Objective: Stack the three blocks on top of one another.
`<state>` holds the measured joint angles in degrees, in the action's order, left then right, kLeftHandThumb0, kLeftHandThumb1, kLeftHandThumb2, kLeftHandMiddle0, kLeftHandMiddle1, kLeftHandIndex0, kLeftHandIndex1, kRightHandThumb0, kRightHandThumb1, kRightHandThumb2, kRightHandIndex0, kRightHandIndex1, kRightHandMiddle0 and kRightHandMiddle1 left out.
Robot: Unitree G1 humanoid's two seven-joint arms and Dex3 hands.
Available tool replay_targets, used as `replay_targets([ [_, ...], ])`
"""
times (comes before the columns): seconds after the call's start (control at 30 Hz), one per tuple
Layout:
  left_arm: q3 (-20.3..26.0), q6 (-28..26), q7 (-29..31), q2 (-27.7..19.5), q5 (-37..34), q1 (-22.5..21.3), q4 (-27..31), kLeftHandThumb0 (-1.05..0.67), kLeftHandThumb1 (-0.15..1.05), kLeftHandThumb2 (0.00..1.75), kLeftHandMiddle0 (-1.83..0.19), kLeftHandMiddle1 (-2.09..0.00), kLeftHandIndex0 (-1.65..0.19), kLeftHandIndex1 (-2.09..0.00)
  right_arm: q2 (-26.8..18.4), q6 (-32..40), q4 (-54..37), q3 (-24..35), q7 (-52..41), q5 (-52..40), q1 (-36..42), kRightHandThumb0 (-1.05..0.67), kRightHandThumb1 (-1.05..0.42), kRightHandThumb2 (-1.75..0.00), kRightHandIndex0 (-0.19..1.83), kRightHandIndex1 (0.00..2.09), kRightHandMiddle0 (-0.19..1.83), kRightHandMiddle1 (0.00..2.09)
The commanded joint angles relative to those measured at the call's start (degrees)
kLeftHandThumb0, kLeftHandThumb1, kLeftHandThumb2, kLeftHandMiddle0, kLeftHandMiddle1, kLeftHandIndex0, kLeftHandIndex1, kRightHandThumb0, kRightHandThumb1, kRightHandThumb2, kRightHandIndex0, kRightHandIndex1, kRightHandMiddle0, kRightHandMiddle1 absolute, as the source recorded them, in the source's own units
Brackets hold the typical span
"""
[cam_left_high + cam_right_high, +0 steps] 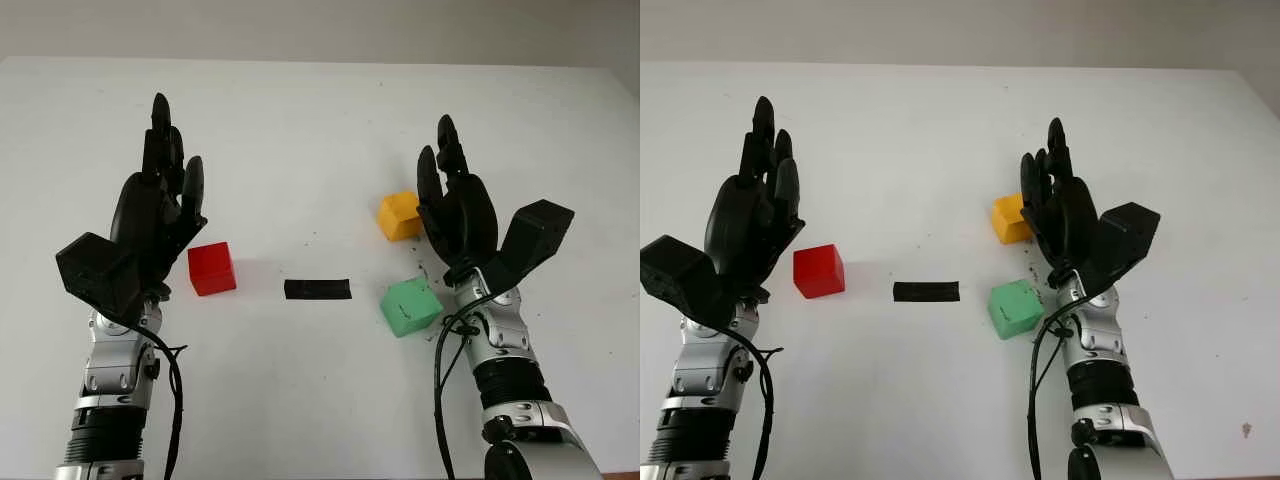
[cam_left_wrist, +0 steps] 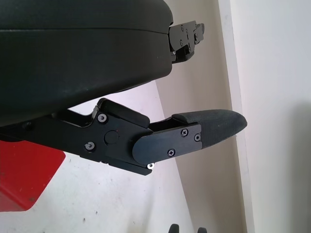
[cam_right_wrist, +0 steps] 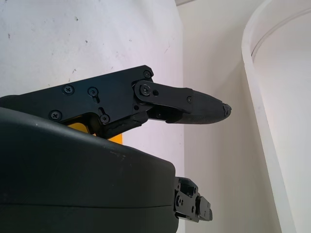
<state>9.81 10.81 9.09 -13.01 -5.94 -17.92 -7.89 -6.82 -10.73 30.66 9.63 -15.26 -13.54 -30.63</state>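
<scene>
A red block (image 1: 212,268) sits on the white table (image 1: 320,130) left of centre, just right of my left hand (image 1: 165,175), which is raised above the table, open and holding nothing. The same red block (image 2: 24,174) appears beside that hand's shell in the left wrist view. A yellow block (image 1: 399,215) lies right of centre, and a green block (image 1: 410,305) lies nearer to me, below it. My right hand (image 1: 445,175) hovers open just right of the yellow block, above the green one. A sliver of the yellow block (image 3: 80,127) peeks past its fingers (image 3: 194,107).
A short strip of black tape (image 1: 318,289) lies on the table between the red and green blocks. The table's far edge (image 1: 320,62) meets a pale wall. White tabletop stretches beyond the blocks and to the far right.
</scene>
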Motion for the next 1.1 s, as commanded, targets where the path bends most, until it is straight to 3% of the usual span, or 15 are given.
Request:
replay_targets([
  [0.0, 0.2, -0.1, 0.2, -0.3, -0.5, 0.4, 0.9, -0.74, 1.05, 0.65, 0.19, 0.0, 0.19, 0.0, 0.1, -0.3, -0.7, 0.2, -0.1, -0.1, 0.7, -0.67, -1.05, -0.54, -0.19, 0.0, -0.19, 0.0],
  [0.33, 0.2, -0.5, -0.1, -0.7, 0.2, -0.1, 1.1, -0.74, 1.05, 0.65, 0.19, 0.0, 0.19, 0.0, -0.6, -0.3, -0.3, 0.3, 0.2, 0.5, -0.5, -0.67, -1.05, -0.54, -0.19, 0.0, -0.19, 0.0],
  [0.47, 1.4, -0.6, -1.6, -1.3, 0.9, 0.5, 3.9, -0.75, 1.05, 0.52, 0.19, 0.0, 0.19, 0.0, -1.7, -0.9, -0.8, 0.9, -0.3, 0.3, -1.7, -0.66, -1.05, -0.55, -0.19, 0.0, -0.19, 0.0],
  [0.63, 2.7, -3.9, -0.8, -10.5, 8.7, 1.1, 9.9, -0.78, 1.05, 0.45, 0.0, -0.09, 0.05, -0.08, -3.9, 1.0, -2.1, 1.9, -1.8, -1.0, -3.9, -0.68, -1.05, -0.51, -0.19, 0.0, -0.19, 0.0],
  [0.73, 4.2, -12.1, 3.7, -18.1, 11.3, 1.6, 15.1, -0.83, 1.05, 0.3, -0.13, -0.09, -0.1, -0.13, -5.2, 2.6, -3.1, 2.2, -2.3, -1.3, -5.3, -0.67, -1.05, -0.52, -0.19, 0.0, -0.19, 0.0],
  [0.8, 4.3, -14.7, 6.0, -22.8, 14.6, 2.9, 17.8, -0.84, 1.05, 0.24, -0.17, -0.08, -0.16, -0.14, -5.4, 3.2, -3.2, 2.5, -1.9, -1.3, -5.9, -0.68, -1.05, -0.52, -0.19, 0.0, -0.19, 0.0],
  [1.07, 1.8, -23.3, 17.4, -35.0, 24.7, 8.8, 28.3, -0.87, 0.99, 0.06, -0.03, -0.03, -0.33, -0.14, -5.5, 2.7, -3.0, 1.6, -0.9, 0.5, -5.8, -0.67, -1.05, -0.54, -0.19, 0.0, -0.19, 0.0],
])
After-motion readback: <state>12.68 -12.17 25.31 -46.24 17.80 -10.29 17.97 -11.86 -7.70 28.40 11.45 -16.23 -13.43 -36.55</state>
